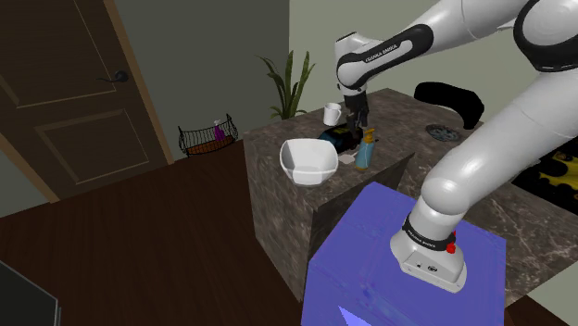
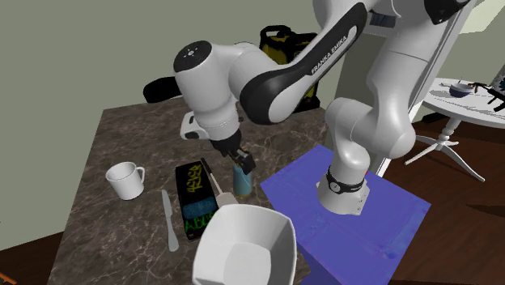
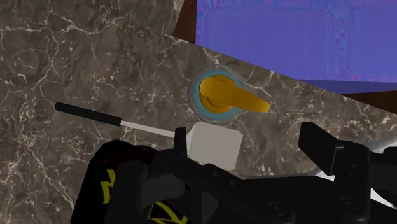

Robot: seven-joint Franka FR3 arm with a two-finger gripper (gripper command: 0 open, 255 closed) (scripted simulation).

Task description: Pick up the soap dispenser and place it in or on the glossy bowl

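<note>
The black pincer [image 1: 359,120] hangs just above the blue soap dispenser with a yellow pump top [image 1: 367,151]. The dispenser stands upright on the dark veined stone table [image 1: 278,199], near the edge that faces the blue box stand [image 1: 370,269]. In the second exterior view the pincer [image 2: 242,162] hides the pump, so only the blue body [image 2: 242,183] shows beneath it, and contact cannot be judged. The wrist view looks straight down on the dispenser [image 3: 219,95]: its yellow spout lies free, just ahead of the fingertips. The two fingers [image 3: 323,147] stand well apart with nothing clasped, so the pincer [image 3: 251,141] is open. The white glossy bowl with squared sides [image 1: 308,160] sits on the table beside the pincer, toward the shoulder view's left and apart from the dispenser. The second exterior view makes plain what else lies by the pincer: a black box with yellow and green print [image 2: 194,198], a black-handled scraper with a pale head [image 2: 226,196], a pale knife [image 2: 168,219] and, farther off, a white mug [image 2: 125,179].
</note>
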